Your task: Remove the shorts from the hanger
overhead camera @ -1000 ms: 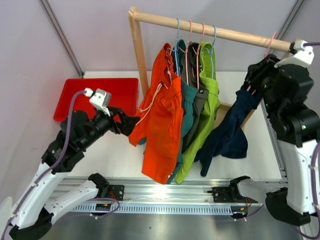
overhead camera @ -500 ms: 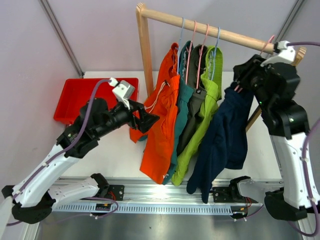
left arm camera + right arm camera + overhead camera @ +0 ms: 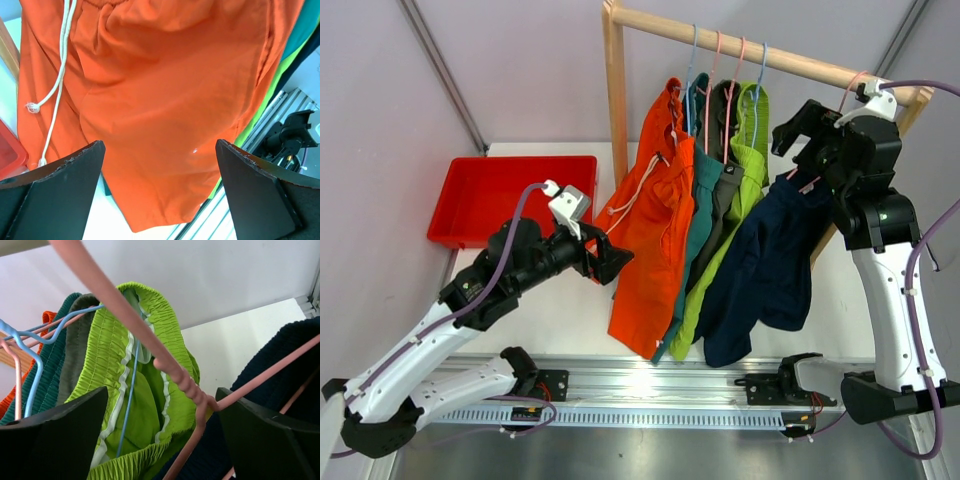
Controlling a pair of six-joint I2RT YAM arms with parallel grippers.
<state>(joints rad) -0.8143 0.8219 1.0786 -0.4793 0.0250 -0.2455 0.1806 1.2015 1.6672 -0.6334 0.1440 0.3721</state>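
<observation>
Five pairs of shorts hang on a wooden rail point(image 3: 770, 60): orange point(image 3: 655, 230) with a white drawstring, teal point(image 3: 697, 205), dark grey point(image 3: 725, 175), lime green point(image 3: 742, 195) and navy point(image 3: 765, 270). My left gripper point(image 3: 610, 262) is open just left of the orange shorts, which fill the left wrist view point(image 3: 170, 100) beyond the empty fingers point(image 3: 60, 185). My right gripper point(image 3: 798, 135) is open at the top of the navy shorts. The pink hanger point(image 3: 185, 380) runs between its fingers point(image 3: 270, 440), next to the right one. The lime green shorts point(image 3: 120, 405) and navy shorts point(image 3: 295, 365) lie behind.
A red bin point(image 3: 470, 225) sits on the table at the back left. The rack's upright wooden post point(image 3: 617, 100) stands beside the orange shorts. A metal rail point(image 3: 650, 385) runs along the near table edge.
The rack and its shorts have shifted right in view. My left gripper moved right, up to the orange shorts. My right arm rose and moved left, and the navy shorts swung with it.
</observation>
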